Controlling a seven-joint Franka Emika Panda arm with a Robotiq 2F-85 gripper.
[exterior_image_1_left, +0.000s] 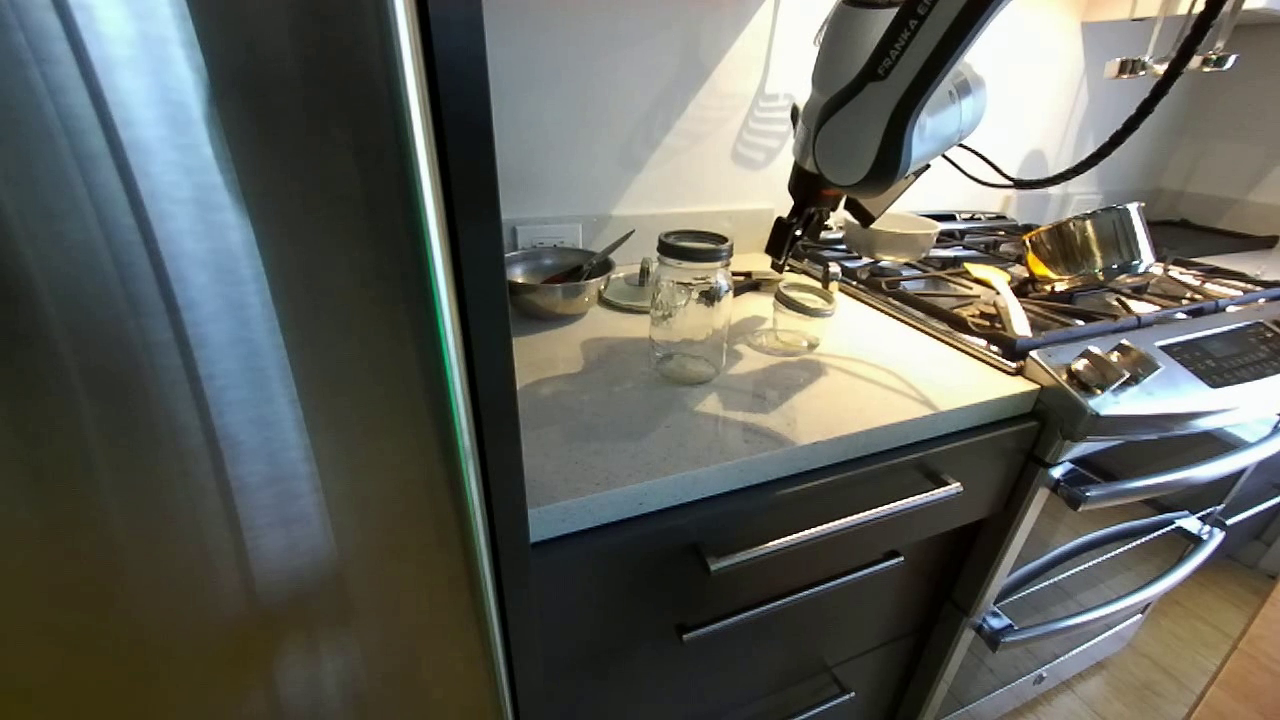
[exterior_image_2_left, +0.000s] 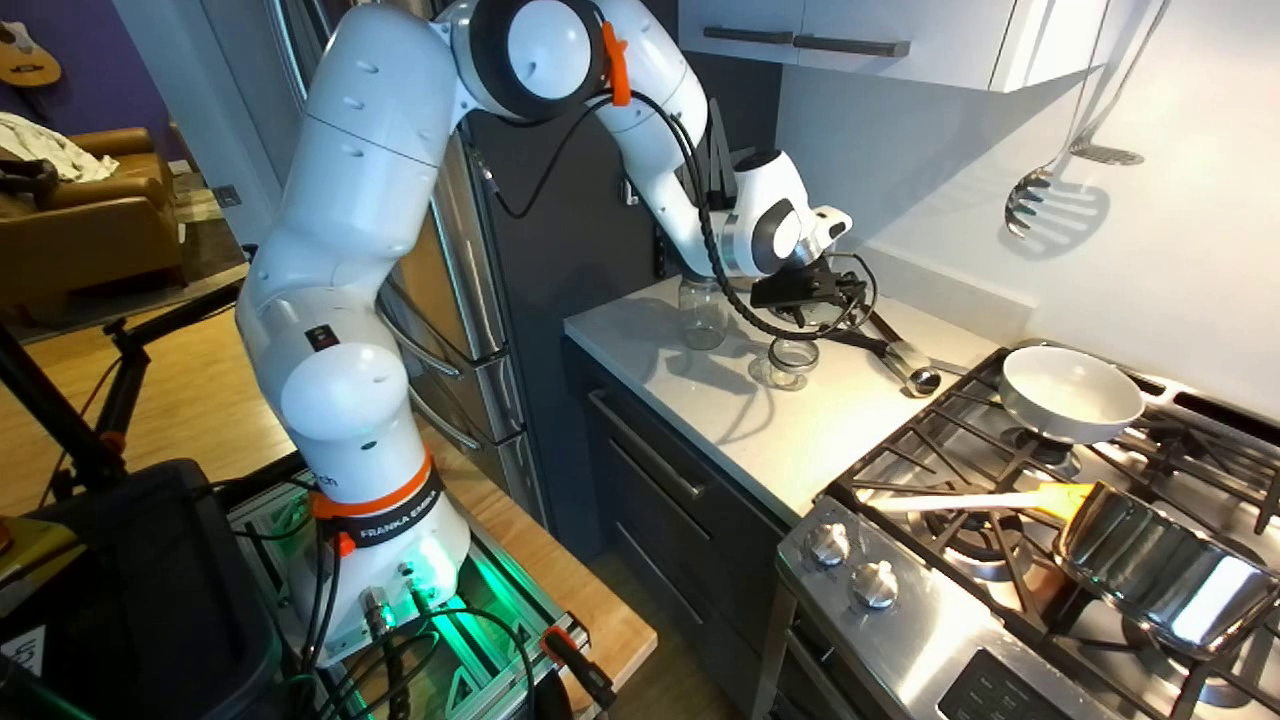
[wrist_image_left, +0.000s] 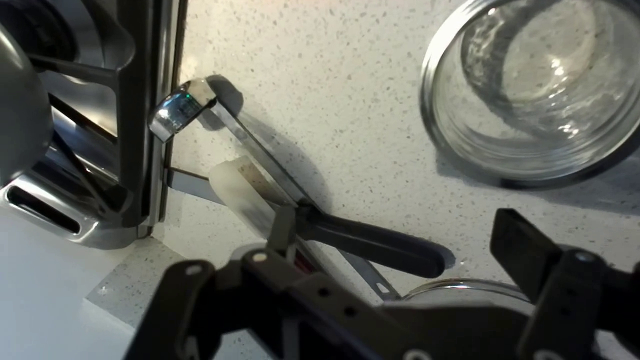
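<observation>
Spread wide and gripping nothing, the pincer (wrist_image_left: 399, 234) hung over the pale counter (wrist_image_left: 360, 100), clear of its surface. Nearest beneath it, in my wrist view, lay a black-handled tool (wrist_image_left: 372, 245) with a shiny metal end; from that angle, its handle showed between the two jaws. It overlapped a pale piece (wrist_image_left: 240, 192) that I couldn't identify. A short glass jar (exterior_image_1_left: 803, 318) stood upright near the tool, and in an exterior view I saw a tall dark-rimmed jar (exterior_image_1_left: 690, 312) standing near it. Behind the tall one I picked out a round lid (exterior_image_1_left: 622, 290) and a metal bowl (exterior_image_1_left: 560, 299) with a dark, slim utensil (exterior_image_1_left: 610, 252) poking from it. On the stove (exterior_image_2_left: 940, 625), in both exterior views, I had a white bowl (exterior_image_2_left: 1055, 418), a tilted steel pot (exterior_image_2_left: 1170, 588) and, near the pot, a yellow-headed utensil (exterior_image_2_left: 975, 503) with a pale handle.
</observation>
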